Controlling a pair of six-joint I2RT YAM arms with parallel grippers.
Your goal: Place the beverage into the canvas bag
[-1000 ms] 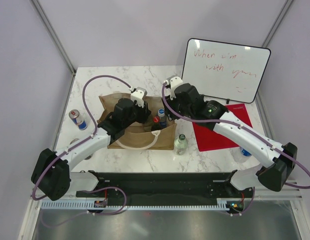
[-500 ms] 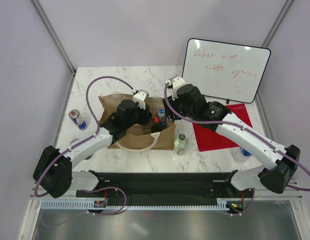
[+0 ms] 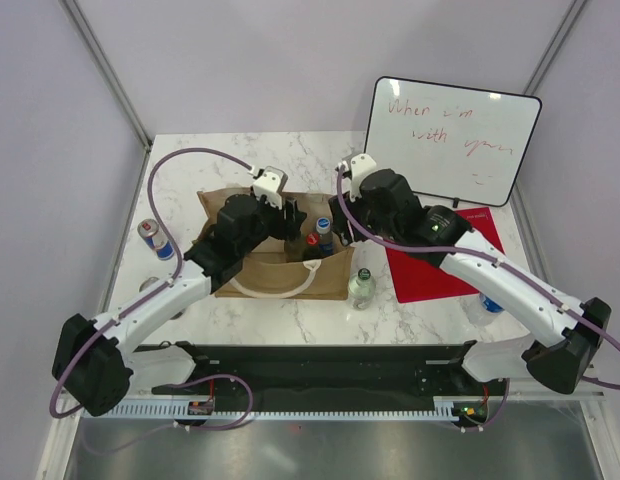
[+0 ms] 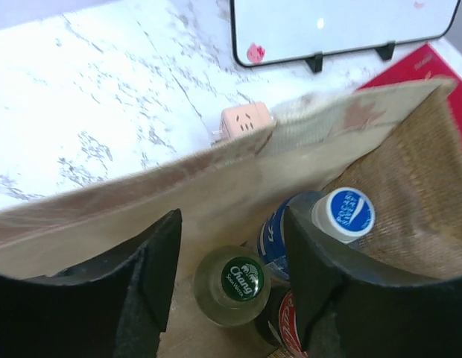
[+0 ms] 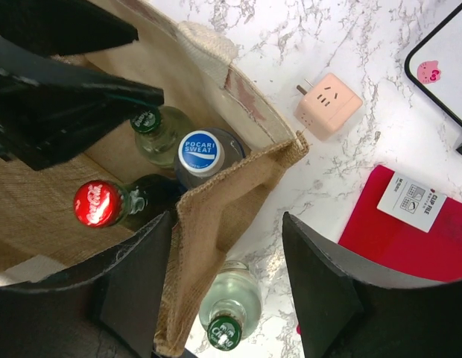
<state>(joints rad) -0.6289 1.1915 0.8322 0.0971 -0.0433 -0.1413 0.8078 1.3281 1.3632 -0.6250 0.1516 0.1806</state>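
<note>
While my left fingers [image 4: 153, 276] are hanging open over the Chang bottle [image 4: 232, 282] inside the canvas bag [image 4: 179, 186], my right fingers [image 5: 320, 283] are standing open astride its end wall, nearer the upright green-capped beverage [image 5: 227, 317] waiting just outside on the worktop [image 5: 354, 168].

The left pincer [image 4: 231, 224] hangs with jaws spread wide over the open canvas bag [image 4: 179, 179]. Inside stand a green-capped Chang bottle [image 4: 232, 278], a blue-capped bottle [image 4: 349, 212] to its right, and a red cap [image 4: 290, 335] nearest. Beyond the far wall, a pink plug adapter [image 4: 242, 123] sits on the table [image 4: 82, 112].
</note>
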